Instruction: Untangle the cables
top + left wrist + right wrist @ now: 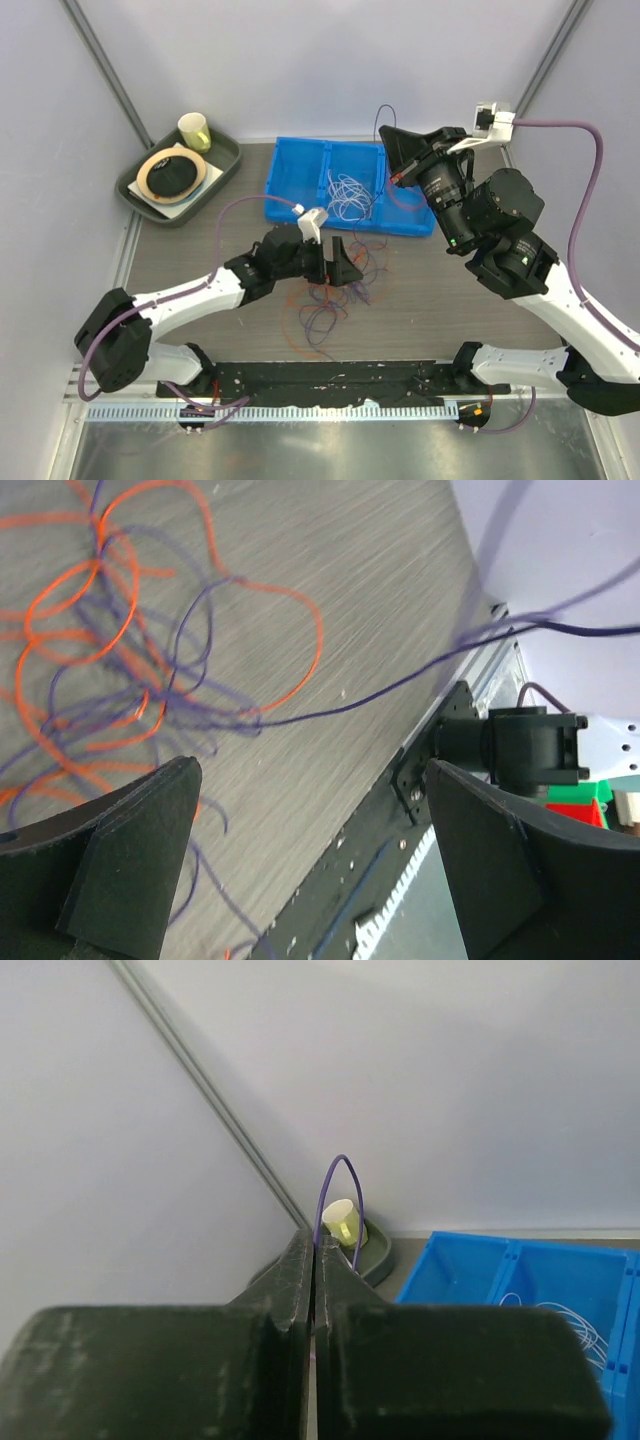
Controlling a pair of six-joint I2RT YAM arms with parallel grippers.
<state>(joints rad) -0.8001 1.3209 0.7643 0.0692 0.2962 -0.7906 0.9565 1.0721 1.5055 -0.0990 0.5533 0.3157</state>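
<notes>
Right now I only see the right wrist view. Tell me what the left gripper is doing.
Observer: The left gripper is open, hanging over the table, gripping nothing.
Operator: Say what lies near it.
Observer: A tangle of orange and purple cables, just ahead of its fingers.
Operator: Check whether my purple cable is free of it.
Observer: One purple strand stretches out of the tangle; I cannot trace its far end.
</notes>
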